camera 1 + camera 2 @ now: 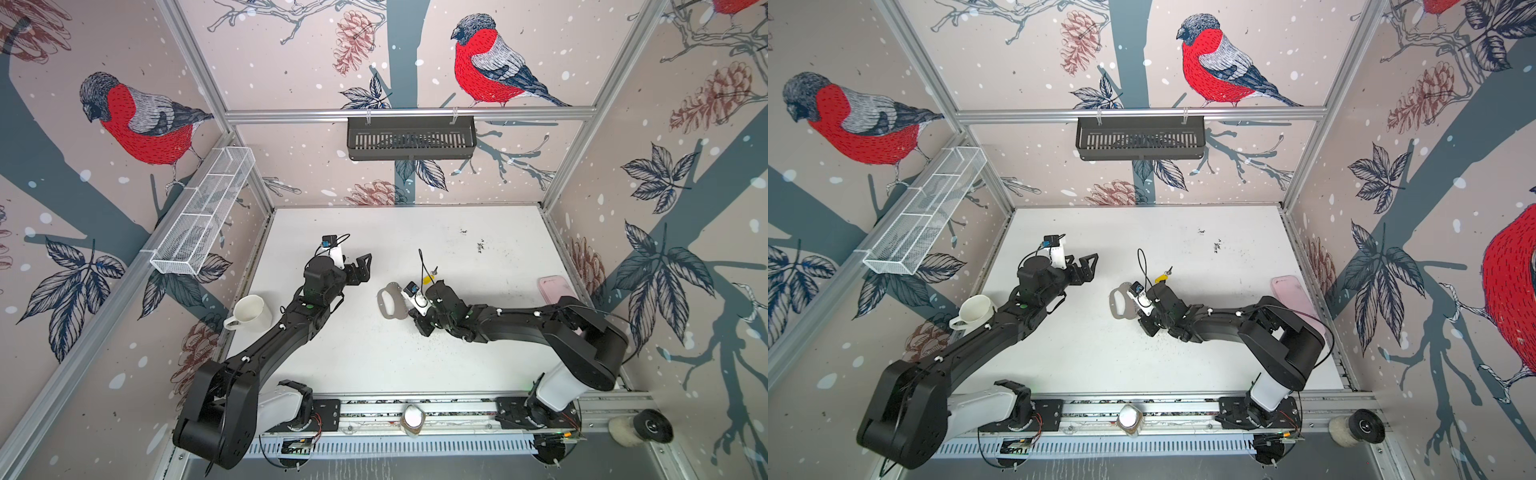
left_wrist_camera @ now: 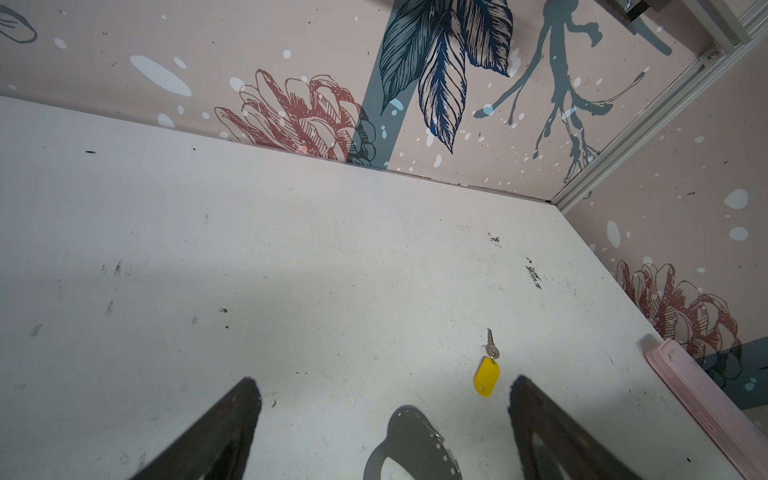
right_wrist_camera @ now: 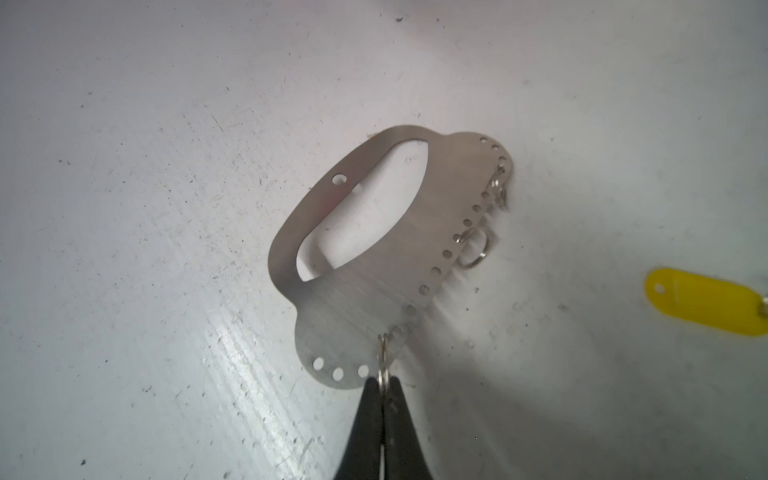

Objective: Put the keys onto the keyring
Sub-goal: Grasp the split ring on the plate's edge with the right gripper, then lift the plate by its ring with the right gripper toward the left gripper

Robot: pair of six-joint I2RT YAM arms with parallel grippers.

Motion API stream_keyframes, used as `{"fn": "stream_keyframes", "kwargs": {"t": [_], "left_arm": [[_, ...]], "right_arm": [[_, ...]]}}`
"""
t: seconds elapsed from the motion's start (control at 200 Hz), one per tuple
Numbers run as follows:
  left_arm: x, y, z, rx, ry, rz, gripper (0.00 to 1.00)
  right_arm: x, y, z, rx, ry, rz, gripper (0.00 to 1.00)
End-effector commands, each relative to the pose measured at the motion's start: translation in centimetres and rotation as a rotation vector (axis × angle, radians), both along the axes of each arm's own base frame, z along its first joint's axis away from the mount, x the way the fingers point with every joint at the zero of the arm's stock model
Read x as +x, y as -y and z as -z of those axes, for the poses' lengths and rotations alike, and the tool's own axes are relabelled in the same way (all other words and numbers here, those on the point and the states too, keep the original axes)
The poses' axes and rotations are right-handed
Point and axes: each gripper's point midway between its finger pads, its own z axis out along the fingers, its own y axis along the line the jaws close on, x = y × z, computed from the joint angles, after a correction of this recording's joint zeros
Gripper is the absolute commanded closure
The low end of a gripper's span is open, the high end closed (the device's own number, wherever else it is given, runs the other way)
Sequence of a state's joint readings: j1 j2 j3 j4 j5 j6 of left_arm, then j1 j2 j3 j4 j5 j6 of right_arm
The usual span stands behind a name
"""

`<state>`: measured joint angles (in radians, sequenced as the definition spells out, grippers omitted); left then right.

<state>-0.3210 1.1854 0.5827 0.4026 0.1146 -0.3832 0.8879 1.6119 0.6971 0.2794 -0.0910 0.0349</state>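
Note:
The keyring (image 3: 374, 299) is a flat grey metal plate with a large cut-out, a row of small holes and three little rings. In both top views it lies mid-table (image 1: 397, 312) (image 1: 1124, 313). My right gripper (image 3: 382, 382) is shut on the little ring at the plate's near corner. The plate hangs tilted from it over its own shadow. The keys (image 1: 427, 279) (image 1: 1160, 277), a small metal key on a yellow oval tag (image 3: 702, 305), lie on the table just behind the right wrist, untouched. My left gripper (image 2: 384, 386) (image 1: 361, 268) is open and empty, hovering left of the plate (image 2: 415, 432) and the tag (image 2: 486, 378).
A white mug (image 1: 249, 313) stands at the table's left edge beside the left arm. A pink flat case (image 1: 555, 286) lies by the right wall. A black basket (image 1: 411, 137) hangs on the back wall. A white wire basket (image 1: 203, 212) hangs on the left wall.

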Motion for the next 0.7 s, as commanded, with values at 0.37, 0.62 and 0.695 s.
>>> {"fn": "stream_keyframes", "kwargs": {"t": [0.37,0.62,0.695], "left_arm": [[-3.2,4.6,-3.4,-0.020,0.097,0.316,0.19],[-8.0,7.8,-6.6,-0.054,0.224,0.595,0.24],[-9.5,8.7,-7.5,-0.052,0.273,0.667,0.27]], "right_arm": [[0.3,-2.0,-11.2,0.154,0.383,-0.225,1.00],[-2.1,-1.5,-16.3,0.275,0.379,-0.413,1.00],[-2.6,-1.3,-17.4,0.296,0.382,-0.451,1.00]]}}
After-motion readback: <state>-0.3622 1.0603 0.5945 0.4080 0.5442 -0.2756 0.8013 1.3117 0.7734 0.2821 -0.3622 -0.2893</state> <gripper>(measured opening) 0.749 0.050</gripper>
